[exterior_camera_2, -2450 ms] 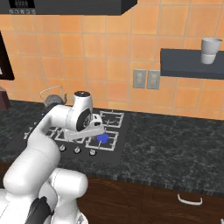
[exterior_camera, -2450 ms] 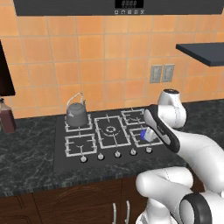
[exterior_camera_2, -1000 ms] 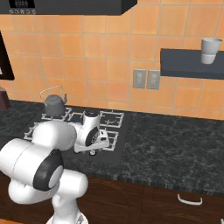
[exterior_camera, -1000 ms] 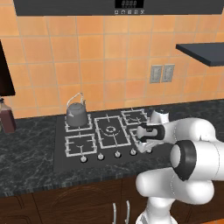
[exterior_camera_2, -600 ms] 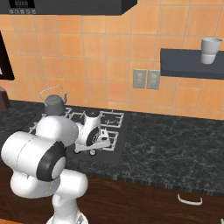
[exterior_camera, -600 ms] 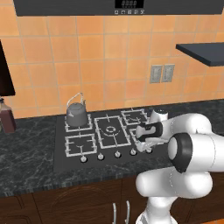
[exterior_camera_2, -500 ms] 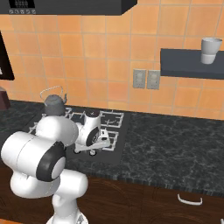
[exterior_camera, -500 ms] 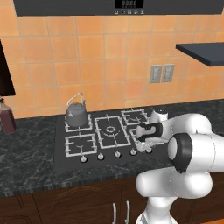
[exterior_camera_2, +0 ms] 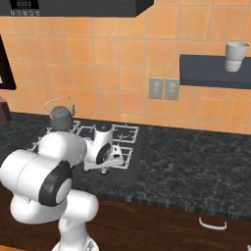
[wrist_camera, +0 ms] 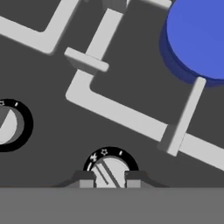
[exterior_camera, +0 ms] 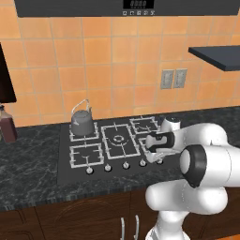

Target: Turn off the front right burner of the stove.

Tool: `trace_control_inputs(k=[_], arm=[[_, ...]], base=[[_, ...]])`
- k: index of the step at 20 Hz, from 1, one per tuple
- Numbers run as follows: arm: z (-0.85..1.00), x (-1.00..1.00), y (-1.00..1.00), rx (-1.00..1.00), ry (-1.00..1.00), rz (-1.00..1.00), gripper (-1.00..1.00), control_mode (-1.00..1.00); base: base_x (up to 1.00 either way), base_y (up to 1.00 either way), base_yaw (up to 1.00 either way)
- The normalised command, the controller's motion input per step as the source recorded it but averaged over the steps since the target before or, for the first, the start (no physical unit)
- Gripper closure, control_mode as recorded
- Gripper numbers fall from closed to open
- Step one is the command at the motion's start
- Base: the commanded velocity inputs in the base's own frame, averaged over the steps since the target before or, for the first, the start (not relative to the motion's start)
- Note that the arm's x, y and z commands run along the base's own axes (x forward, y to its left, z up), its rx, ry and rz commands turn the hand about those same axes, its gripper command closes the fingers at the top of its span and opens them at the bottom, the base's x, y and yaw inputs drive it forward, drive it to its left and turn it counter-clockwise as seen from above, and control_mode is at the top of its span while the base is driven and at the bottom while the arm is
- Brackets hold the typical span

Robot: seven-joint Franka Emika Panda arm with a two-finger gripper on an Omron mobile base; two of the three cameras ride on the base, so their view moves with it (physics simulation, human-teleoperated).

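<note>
Burner [wrist_camera: 199,37] cropped; knob [wrist_camera: 109,173] half-hidden between claw [wrist_camera: 110,180] fingertips.

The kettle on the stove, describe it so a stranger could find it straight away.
Start at the black stove set in the dark stone counter below the orange tiled wall. The kettle sits on its back left burner: grey, rounded, with an arched handle, the only pot there.

We see the stove [exterior_camera: 101,154] from behind-left and behind-right, both looking forward and down; our hand camera looks close down onto its knob [wrist_camera: 109,173].
</note>
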Motion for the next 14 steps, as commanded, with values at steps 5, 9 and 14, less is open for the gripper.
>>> trace_control_inputs(k=[5,9,14], arm=[[0.00,-0.02,0.00,0.01,0.00,-0.28,1.00,-1.00],[0.00,-0.08,0.00,0.03,0.00,-0.45,1.00,-1.00],[0.00,-0.23,-0.05,0.04,-0.04,-0.56,1.00,-1.00]], base=[[0.00,0.00,0.00],[0.00,0.00,0.00],[0.00,0.00,0.00]])
